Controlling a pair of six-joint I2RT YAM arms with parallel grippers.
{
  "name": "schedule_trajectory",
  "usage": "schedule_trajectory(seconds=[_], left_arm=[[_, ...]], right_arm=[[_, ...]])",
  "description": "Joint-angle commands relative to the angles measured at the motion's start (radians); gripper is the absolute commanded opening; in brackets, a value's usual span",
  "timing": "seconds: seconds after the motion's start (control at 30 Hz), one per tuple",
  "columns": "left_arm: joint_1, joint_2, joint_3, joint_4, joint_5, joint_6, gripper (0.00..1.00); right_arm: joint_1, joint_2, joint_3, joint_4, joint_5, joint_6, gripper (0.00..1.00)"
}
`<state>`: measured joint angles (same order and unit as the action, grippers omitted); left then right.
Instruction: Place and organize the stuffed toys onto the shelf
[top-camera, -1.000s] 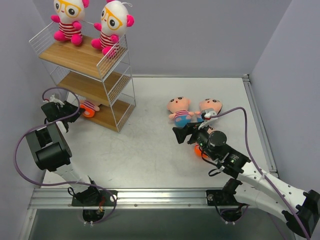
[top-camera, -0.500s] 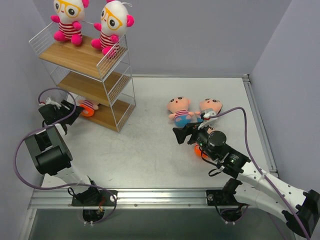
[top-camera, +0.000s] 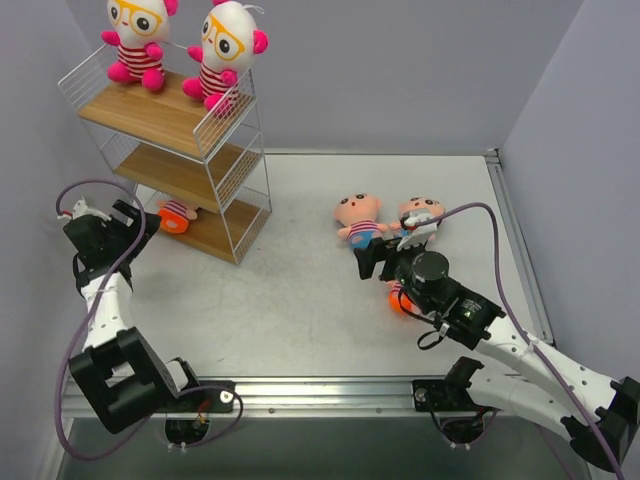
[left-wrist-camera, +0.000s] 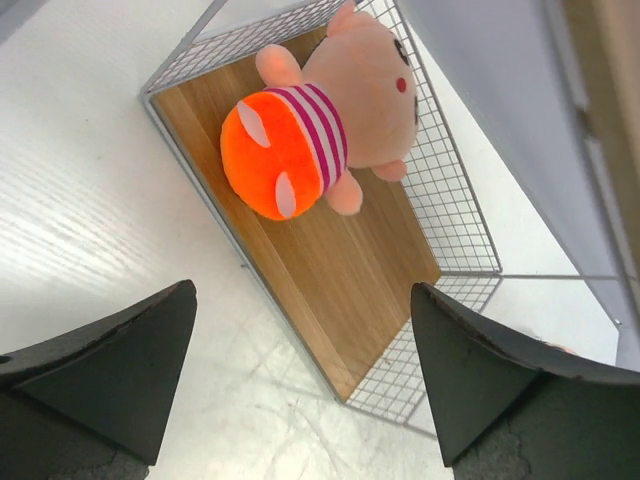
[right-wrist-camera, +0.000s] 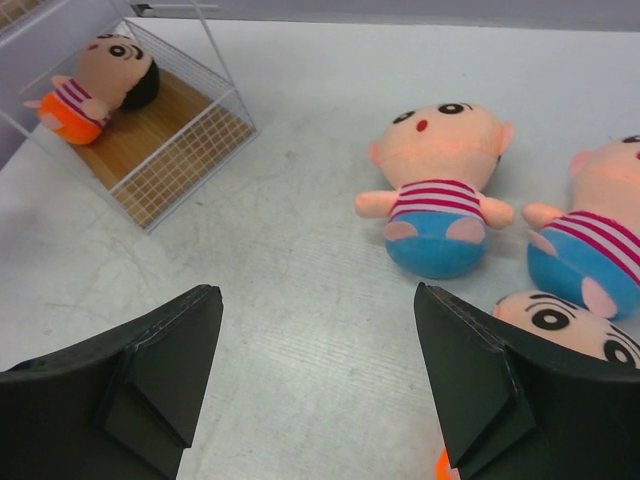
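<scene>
Doll (left-wrist-camera: 318, 112) on bottom board of shelf (left-wrist-camera: 340, 272)

Robot lab test cell: plain grey walls (top-camera: 400, 70) box in white table (top-camera: 300, 290) w/ alu rail (top-camera: 320, 397).

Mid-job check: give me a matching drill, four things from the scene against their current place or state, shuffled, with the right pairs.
Things:
1. white-headed toys
2. orange-bottomed toy
3. blue-bottomed toys
4. left tool

Place or state:
A. lying on the table, off the shelf
B. open and empty, facing the shelf's bottom tier
C. sitting on the shelf's top board
D. lying on the shelf's bottom board

Pairs: 1-C, 2-D, 3-A, 4-B
</scene>
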<state>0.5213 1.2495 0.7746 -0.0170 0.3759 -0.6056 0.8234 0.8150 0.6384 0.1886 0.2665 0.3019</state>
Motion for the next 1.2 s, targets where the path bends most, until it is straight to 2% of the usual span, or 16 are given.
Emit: schedule_trajectory(seconds=[0.0, 0.07, 0.17, 0.23, 0.33, 0.4, 0.57, 0.67, 0.8, 0.97, 1.17], left_arm=[[0.008, -0.181, -0.008, -0.229, -0.077, 0.076, 0.96], [-0.001, -0.260, 0.006, -0.306, -0.129, 0.101, 0.94], [-0.092, -0.387, 0.035, -0.400, -0.236, 0.131, 0.94], [-0.180, -0.418, 0.081, -0.506, -0.333, 0.179, 0.94], [-0.302, -0.473, 0.149, -0.609, -0.394, 0.231, 0.94], [-0.346, -0.525, 0.193, -0.677, -0.410, 0.251, 0.94], [-0.478, -0.608, 0.265, -0.782, -0.407, 0.285, 0.94], [-0.512, -0.636, 0.305, -0.805, -0.349, 0.308, 0.94], [-0.572, -0.650, 0.342, -0.821, -0.269, 0.337, 0.94], [-0.618, -0.688, 0.321, -0.779, -0.112, 0.380, 0.94], [-0.664, -0.662, 0.316, -0.724, 0.046, 0.379, 0.94]], right_arm=[[-0.010, 0.048, 0.081, -0.095, 0.134, 0.003, 0.79], [-0.018, 0.061, 0.095, -0.121, 0.160, 0.011, 0.81], [-0.039, 0.101, 0.139, -0.184, 0.201, 0.022, 0.83], [-0.061, 0.153, 0.185, -0.241, 0.220, 0.039, 0.83], [-0.131, 0.234, 0.230, -0.328, 0.228, 0.077, 0.82], [-0.186, 0.278, 0.236, -0.373, 0.217, 0.088, 0.82], [-0.227, 0.315, 0.248, -0.437, 0.264, 0.123, 0.78], [-0.273, 0.328, 0.244, -0.465, 0.266, 0.140, 0.74], [-0.404, 0.366, 0.216, -0.469, 0.165, 0.146, 0.69], [-0.581, 0.408, 0.162, -0.397, -0.055, 0.146, 0.66], [-0.638, 0.469, 0.106, -0.328, -0.145, 0.174, 0.66]])
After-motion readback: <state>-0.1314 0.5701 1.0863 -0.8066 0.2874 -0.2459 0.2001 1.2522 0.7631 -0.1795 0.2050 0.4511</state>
